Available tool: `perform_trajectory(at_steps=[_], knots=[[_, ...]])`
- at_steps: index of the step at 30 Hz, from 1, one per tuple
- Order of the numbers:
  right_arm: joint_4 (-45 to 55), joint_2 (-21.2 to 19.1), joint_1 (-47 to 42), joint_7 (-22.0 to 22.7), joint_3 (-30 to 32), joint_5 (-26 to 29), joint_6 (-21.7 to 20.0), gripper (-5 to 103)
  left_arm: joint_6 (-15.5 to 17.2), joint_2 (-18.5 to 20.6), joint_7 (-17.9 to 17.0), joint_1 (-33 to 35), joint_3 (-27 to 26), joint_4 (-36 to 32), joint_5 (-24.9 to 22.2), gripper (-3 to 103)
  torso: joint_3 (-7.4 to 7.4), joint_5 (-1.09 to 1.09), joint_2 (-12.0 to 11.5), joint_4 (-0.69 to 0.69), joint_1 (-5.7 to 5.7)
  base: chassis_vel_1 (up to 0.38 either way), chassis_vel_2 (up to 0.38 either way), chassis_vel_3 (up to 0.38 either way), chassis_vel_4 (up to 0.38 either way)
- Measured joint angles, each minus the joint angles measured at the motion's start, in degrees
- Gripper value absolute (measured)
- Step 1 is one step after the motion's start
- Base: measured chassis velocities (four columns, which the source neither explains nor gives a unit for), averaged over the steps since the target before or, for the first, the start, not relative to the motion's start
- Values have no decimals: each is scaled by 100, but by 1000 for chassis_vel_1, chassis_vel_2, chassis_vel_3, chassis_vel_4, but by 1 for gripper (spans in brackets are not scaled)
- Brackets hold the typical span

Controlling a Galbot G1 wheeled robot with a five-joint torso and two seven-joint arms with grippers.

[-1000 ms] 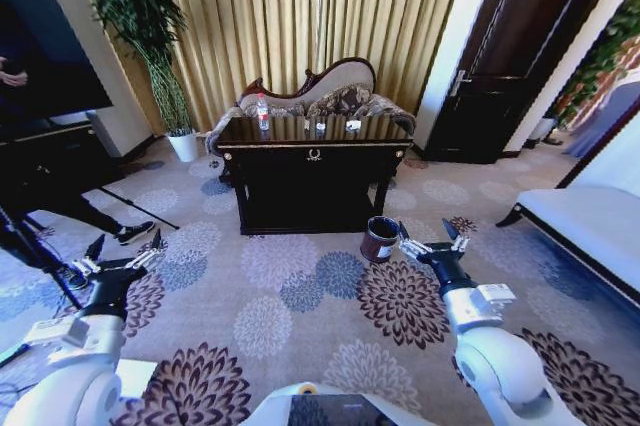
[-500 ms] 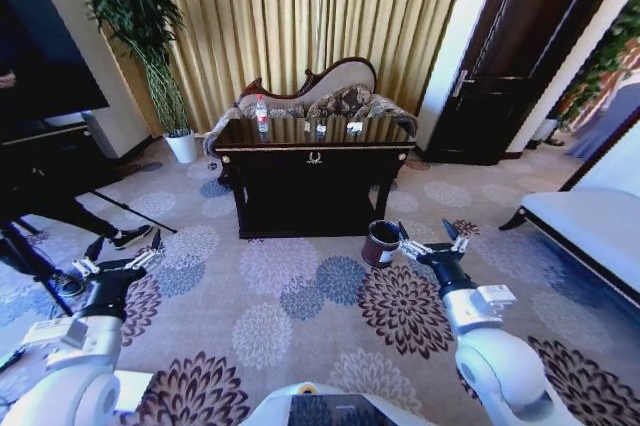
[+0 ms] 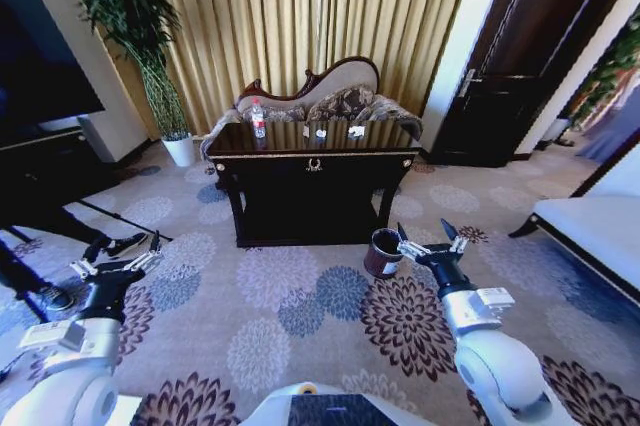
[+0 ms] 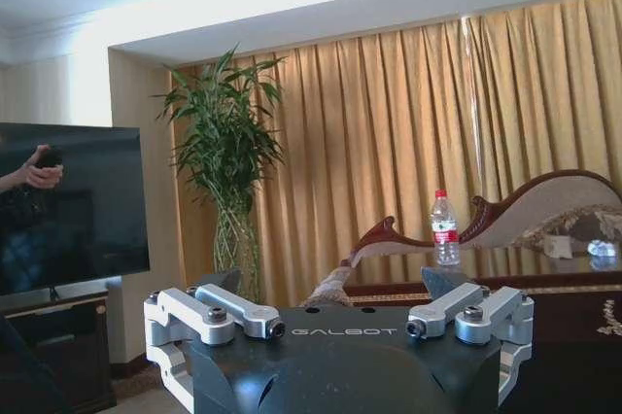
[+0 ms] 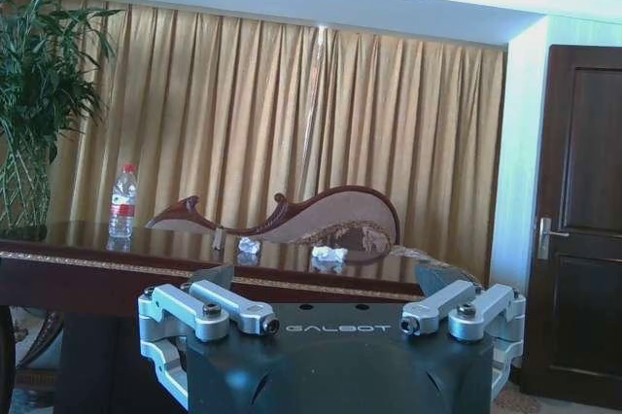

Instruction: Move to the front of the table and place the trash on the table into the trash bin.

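The table (image 3: pixel 313 196) stands ahead of me on the carpet, dark and glossy, with a gold emblem on its front. On its top is the trash: a clear bottle (image 3: pixel 258 118) with a red label at the left end, and two white scraps (image 3: pixel 320 131) (image 3: pixel 355 130) near the middle. The trash bin (image 3: pixel 382 252) sits on the floor by the table's front right leg. My right gripper (image 3: pixel 423 236) hangs open just right of the bin. My left gripper (image 3: pixel 120 254) is open low at the left. The wrist views show the bottle (image 4: pixel 445 229) (image 5: pixel 121 202) standing upright.
A tall plant in a white pot (image 3: pixel 183 146) stands left of the table, and a curved sofa (image 3: pixel 330 96) is behind it. A television (image 3: pixel 40 56) and a tripod leg (image 3: pixel 120 218) are at the left. A dark door (image 3: pixel 520 56) and a white bench (image 3: pixel 590 236) are at the right.
The whole head view has shifted as I move, and the table now looks slightly larger and nearer. Both arms keep the same pose with open grippers.
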Motion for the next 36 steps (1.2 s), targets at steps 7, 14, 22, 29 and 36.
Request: perform_trajectory(at_steps=[7,14,22,29,36], knots=[[-9,1,-2,0,-7,-13,12,100,-39,7,3,-6,7,34,4,100,2,3,-2,-1,3,-221,275,223,-268],[-9,8,-6,4,-8,-31,25,100,-52,-2,5,9,10,27,4,100,2,3,-2,1,3,-241,219,245,-220],[-5,7,-15,6,-9,-37,32,100,-73,-21,6,38,-9,-1,4,100,1,1,-1,1,1,-162,172,165,-189],[1,4,-10,6,-16,-37,34,100,-86,-42,17,63,-20,-10,3,100,1,2,-1,2,1,-187,210,195,-178],[4,4,-7,7,-33,-37,42,100,-100,-52,24,71,-18,-23,5,100,2,1,-2,-1,2,-234,187,226,-209]])
